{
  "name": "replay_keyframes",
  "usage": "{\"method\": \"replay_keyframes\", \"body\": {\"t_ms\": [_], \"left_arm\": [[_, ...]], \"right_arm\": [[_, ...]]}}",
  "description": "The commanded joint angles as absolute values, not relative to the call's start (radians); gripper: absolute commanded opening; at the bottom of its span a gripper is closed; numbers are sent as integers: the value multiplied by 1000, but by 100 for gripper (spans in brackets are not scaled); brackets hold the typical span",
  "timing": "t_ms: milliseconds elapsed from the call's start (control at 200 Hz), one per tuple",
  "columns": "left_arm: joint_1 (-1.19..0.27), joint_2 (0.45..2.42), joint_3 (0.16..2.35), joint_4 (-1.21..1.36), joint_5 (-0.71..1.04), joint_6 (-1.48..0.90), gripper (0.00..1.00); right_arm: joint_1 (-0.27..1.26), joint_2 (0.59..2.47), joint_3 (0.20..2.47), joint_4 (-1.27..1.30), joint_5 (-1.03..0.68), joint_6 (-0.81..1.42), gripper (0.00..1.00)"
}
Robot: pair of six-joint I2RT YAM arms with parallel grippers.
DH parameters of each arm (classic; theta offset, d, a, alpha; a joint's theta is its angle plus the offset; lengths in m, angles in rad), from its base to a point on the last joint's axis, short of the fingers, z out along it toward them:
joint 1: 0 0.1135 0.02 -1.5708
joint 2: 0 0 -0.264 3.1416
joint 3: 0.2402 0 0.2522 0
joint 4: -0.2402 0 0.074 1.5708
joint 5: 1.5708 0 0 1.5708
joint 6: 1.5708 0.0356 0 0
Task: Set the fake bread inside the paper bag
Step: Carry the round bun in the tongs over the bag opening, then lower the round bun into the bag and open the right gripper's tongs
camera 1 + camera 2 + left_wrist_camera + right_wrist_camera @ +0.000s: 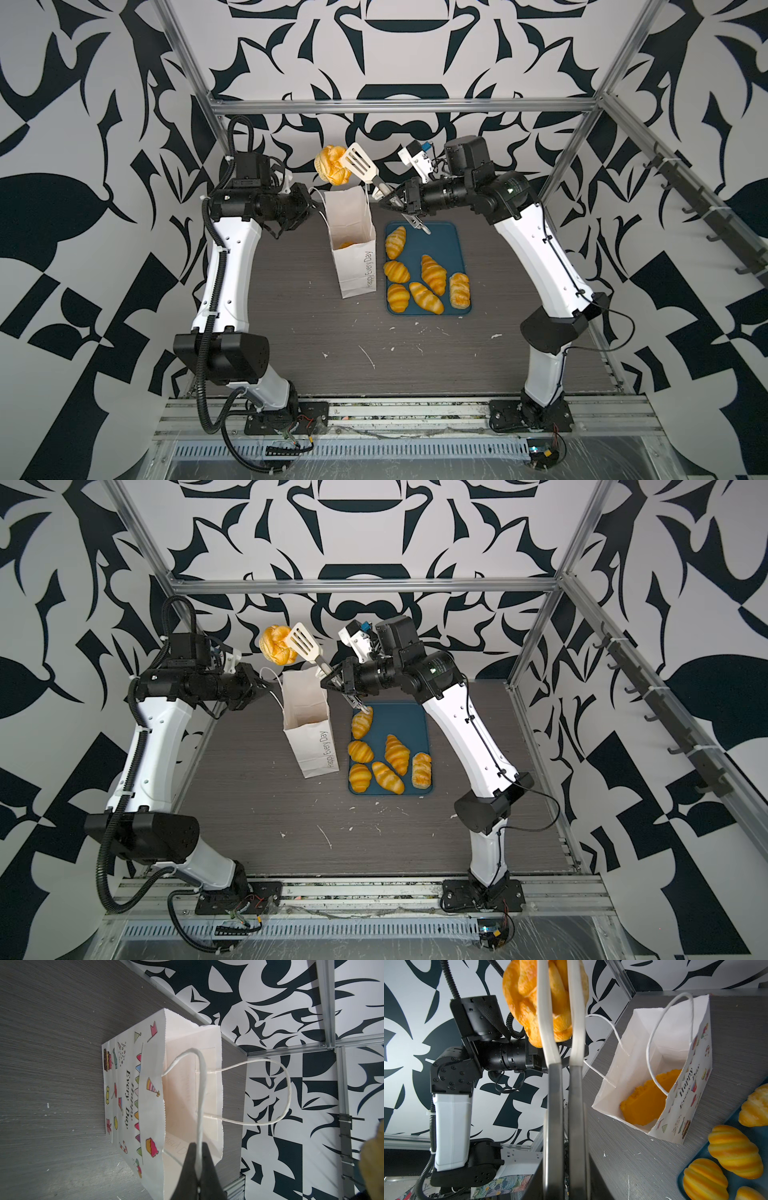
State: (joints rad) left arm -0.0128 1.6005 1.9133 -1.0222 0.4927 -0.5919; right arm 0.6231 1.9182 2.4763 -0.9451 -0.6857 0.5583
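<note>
1. Above the surface, by the far rim of the paper bag [357, 266], the round bun [330, 166] hangs in the air. It is pinched between the two pale slotted heads of a pair of tongs [360, 163]. In both top views it is clear of the paper.
2. The right gripper [395, 200] is closed around the grey handles of the tongs and presses them together. In the right wrist view, one arm of the tongs runs up each side of the bun.
3. The paper bag stands upright on the surface [311, 332] with its mouth open. The narrow side lettered "Happy Every Day" faces the camera in both top views. One pastry [645, 1103] lies at the bottom of the bag, flat orange underside up.
4. The left gripper [198, 1153] is clamped tight on one cord handle [200, 1095] and holds it out to the left of the bag. The second cord handle [287, 1088] loops free on the opposite wall.
5. Just to the right of the bag lies the blue tray [444, 237]. On it are five croissants [433, 274] and, at its right edge, a blockier striped pastry [459, 290]. The far right part of the tray is bare, and the tail of the tongs' handles hangs over the tray.
6. The surface is grey wood grain, flecked with small white marks nearer the camera.
</note>
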Motion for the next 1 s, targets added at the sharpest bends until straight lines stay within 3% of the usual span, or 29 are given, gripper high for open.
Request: {"method": "replay_keyframes", "body": {"t_ms": [0, 995], "left_arm": [[-16, 1584, 1925, -1031, 497, -600, 0], [-15, 1590, 1926, -1034, 487, -595, 0]], "right_arm": [[634, 1903, 2476, -873, -712, 555, 26], [636, 1798, 2106, -833, -656, 504, 26]]}}
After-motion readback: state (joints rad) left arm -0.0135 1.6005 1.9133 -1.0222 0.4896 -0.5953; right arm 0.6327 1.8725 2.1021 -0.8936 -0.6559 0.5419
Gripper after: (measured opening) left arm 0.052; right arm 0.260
